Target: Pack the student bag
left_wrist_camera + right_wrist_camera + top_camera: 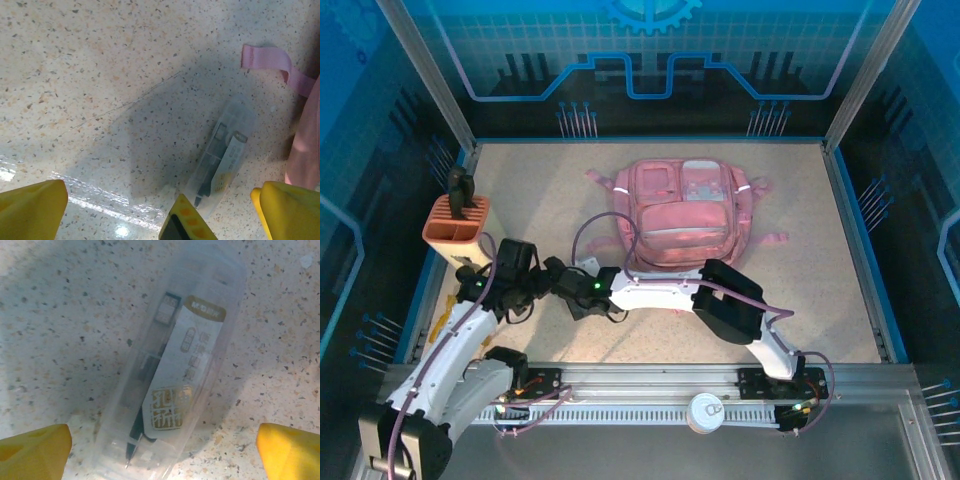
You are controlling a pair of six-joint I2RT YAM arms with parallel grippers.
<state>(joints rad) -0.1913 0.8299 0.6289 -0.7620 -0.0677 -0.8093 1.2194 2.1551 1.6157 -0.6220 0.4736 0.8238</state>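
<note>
At the near edge, a round white disc (705, 411) sits on the metal rail (650, 380) between the two arm bases. From there both arms reach onto the speckled table (820, 280), the right one stretching across to the left so that the two wrists meet left of centre. The left gripper (160, 192) hangs over the tabletop with its yellow fingers (32, 207) spread wide and nothing between them. The right gripper (164, 435) is likewise released, its yellow fingers (290, 450) standing apart on either side of the near end of a clear plastic case (170, 375). They do not touch the case, which lies flat on the table with a dark pen-like tool and a printed label inside. Further back on the left, a salmon-orange pen holder (455, 228) stands upright with dark items sticking out of it. The student bag (682, 215) lies flat on the table at centre-rear, front pockets facing up, and one pink strap (267, 57) trails out toward the case.
</note>
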